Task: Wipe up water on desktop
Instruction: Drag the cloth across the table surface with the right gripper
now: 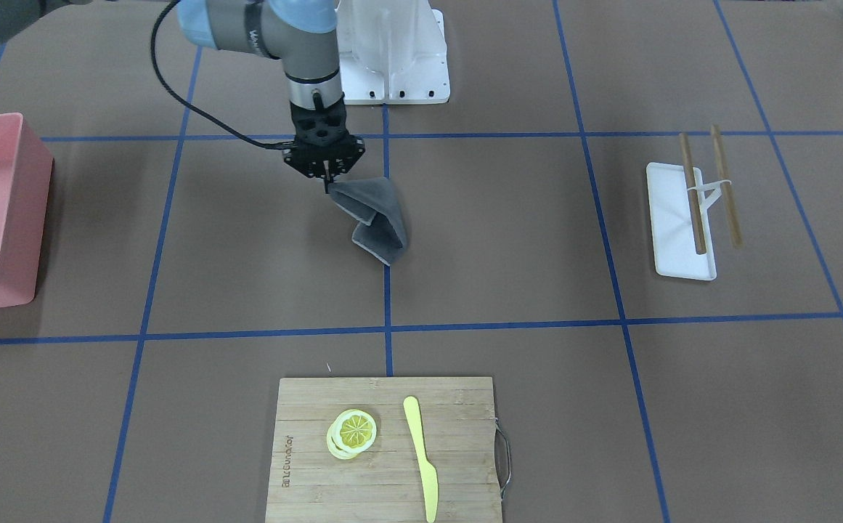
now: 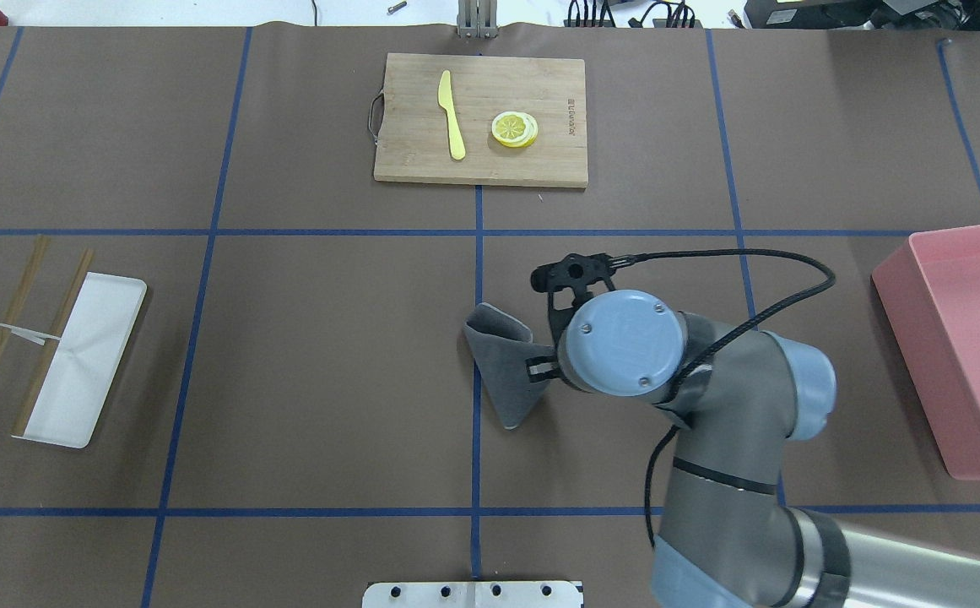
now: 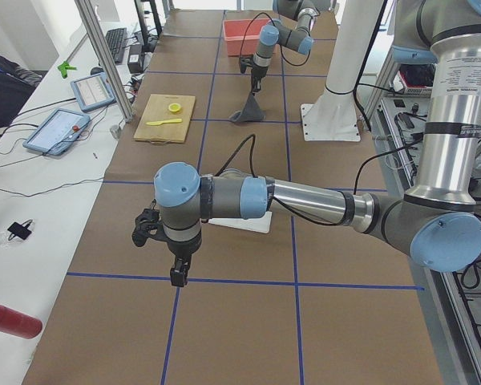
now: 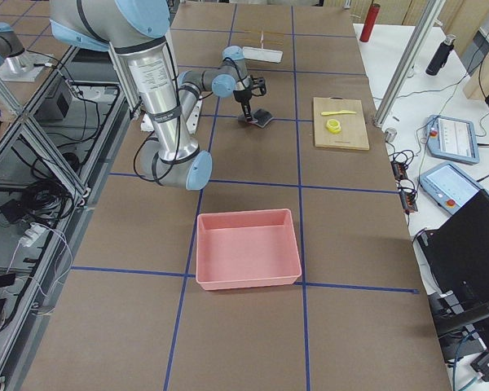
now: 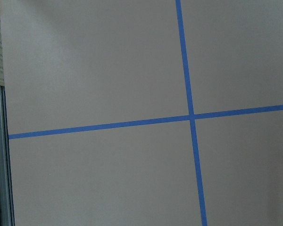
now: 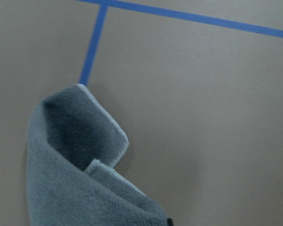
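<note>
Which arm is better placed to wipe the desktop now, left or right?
Right. The right hand grips the cloth, which hangs down to the desktop. The left hand hangs far from it.

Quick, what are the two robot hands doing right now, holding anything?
Right gripper: closed on a corner of the grey cloth.
Left gripper: holding nothing; whether it is open or closed cannot be told.
</note>
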`<control>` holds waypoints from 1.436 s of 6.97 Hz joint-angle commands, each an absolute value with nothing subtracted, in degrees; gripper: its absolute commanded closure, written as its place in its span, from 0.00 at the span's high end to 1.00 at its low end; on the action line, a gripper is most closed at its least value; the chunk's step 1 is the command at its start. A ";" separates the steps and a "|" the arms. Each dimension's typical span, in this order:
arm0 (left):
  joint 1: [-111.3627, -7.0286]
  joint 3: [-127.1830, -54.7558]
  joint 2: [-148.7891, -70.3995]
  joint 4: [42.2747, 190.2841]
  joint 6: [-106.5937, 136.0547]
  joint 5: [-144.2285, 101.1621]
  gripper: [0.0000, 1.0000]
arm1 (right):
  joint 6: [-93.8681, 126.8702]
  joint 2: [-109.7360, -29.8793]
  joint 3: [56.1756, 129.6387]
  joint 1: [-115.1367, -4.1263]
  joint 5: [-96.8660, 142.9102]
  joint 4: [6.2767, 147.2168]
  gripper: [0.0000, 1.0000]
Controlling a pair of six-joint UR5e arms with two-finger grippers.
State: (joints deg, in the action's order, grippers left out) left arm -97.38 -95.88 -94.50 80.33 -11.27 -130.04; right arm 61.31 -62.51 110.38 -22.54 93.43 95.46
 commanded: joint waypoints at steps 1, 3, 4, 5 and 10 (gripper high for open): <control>-97.38 -95.80 -94.48 80.42 -11.25 -129.99 0.99 | 50.50 -77.10 118.88 -27.31 95.44 97.21 0.00; -97.38 -96.58 -93.35 80.51 -6.81 -130.25 0.99 | 37.78 -89.67 123.29 -35.12 96.85 96.51 0.00; -97.30 -99.38 -91.08 80.77 -0.68 -130.43 0.99 | 31.96 -94.17 123.83 -38.90 98.07 95.81 0.00; -97.29 -100.01 -88.79 83.82 1.73 -131.91 0.99 | 30.60 -96.92 122.27 -40.50 98.52 91.19 0.00; -97.12 -100.02 -87.36 87.54 3.43 -132.80 0.99 | 54.67 -70.96 112.35 -28.53 100.73 92.30 0.00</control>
